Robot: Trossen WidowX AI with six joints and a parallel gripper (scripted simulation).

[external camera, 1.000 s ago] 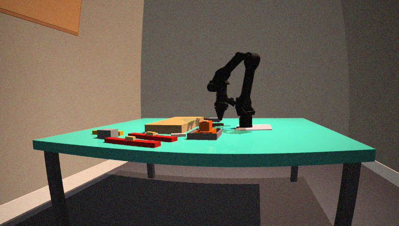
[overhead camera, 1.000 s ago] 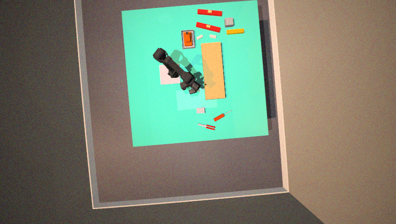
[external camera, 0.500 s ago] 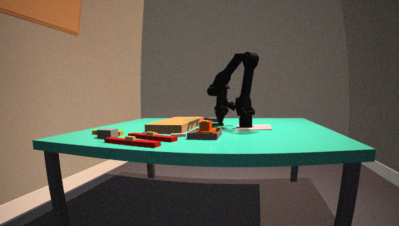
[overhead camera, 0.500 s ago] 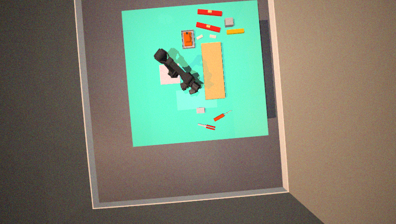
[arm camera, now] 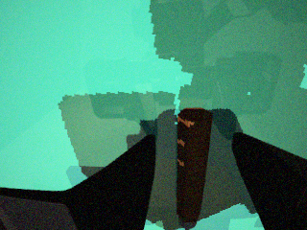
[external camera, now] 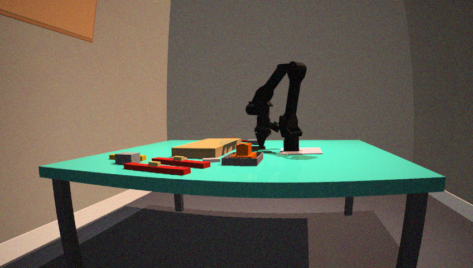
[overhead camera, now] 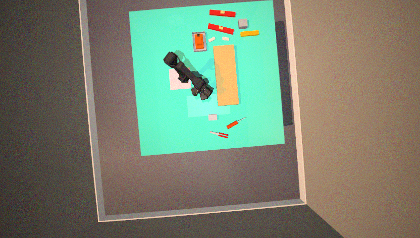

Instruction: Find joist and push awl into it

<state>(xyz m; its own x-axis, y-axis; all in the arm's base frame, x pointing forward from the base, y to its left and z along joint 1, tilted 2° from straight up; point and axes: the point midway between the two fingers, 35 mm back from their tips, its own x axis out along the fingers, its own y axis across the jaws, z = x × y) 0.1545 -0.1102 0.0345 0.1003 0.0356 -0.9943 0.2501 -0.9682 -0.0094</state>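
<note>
Awl (arm camera: 194, 168) lies between the open gripper's (overhead camera: 207, 92) (external camera: 261, 147) (arm camera: 194, 136) fingers

The arm (overhead camera: 188, 73) (external camera: 292, 94) is matte black all over, with chunky, angular joint housings and slimmer links. In the wrist view, black, tapering fingers show at lower left and lower right.
</note>
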